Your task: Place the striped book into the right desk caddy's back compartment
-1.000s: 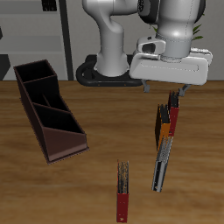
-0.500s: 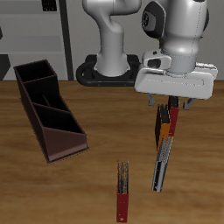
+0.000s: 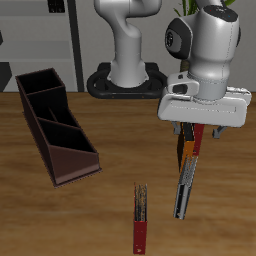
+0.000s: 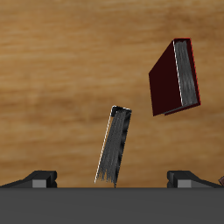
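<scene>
Hovering above the row of books, the gripper (image 3: 196, 128) has its fingers spread apart with nothing between them — the wrist view shows both fingertips wide of the striped book (image 4: 114, 145). That book (image 3: 186, 185) lies on the table, its near end toward the front edge, touching or nearly touching an orange book (image 3: 183, 142) and a red book (image 3: 198, 135) at its far end. The main risk, as I judge it, is pinching a neighbouring book along with the striped one, or catching the thin book off-centre so it pivots and slips in the lift. Another red book (image 3: 140, 217) lies apart, nearer the front edge. The right desk caddy (image 3: 55, 125) sits well apart across the table; its back compartment (image 3: 38, 85) looks empty, as do the other sections.
</scene>
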